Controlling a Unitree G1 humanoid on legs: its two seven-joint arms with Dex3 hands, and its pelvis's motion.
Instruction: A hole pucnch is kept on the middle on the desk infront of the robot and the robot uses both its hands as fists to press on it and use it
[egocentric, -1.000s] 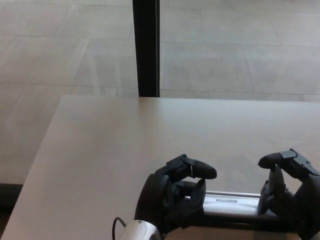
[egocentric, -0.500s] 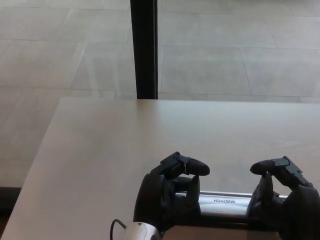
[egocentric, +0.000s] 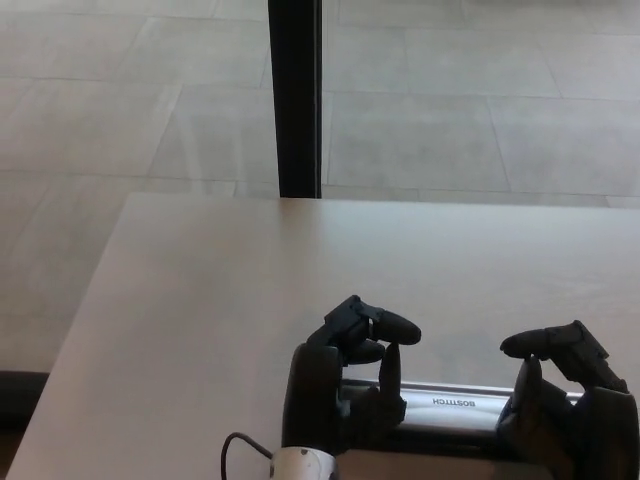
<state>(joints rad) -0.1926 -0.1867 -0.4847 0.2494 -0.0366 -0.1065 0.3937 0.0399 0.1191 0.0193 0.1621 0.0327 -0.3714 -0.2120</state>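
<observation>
**Two fists on one hole punch**

At the near edge of the counter (egocentric: 200, 300) lies one hole punch (egocentric: 450, 405), a long silver bar. The left robot hand (egocentric: 345, 385) and the right robot hand (egocentric: 560, 400) are both clenched, resting on its two ends. Beyond the far edge stands one black post (egocentric: 296, 95).

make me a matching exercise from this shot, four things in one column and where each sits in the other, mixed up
Things:
1. left hand
2. right hand
3. hole punch
4. black post

Places:
A. upright on the floor beyond the desk's far edge
B. on the punch's right end
C. lying across the desk's near edge
D. on the punch's left end

Pairs: 1-D, 2-B, 3-C, 4-A
</observation>
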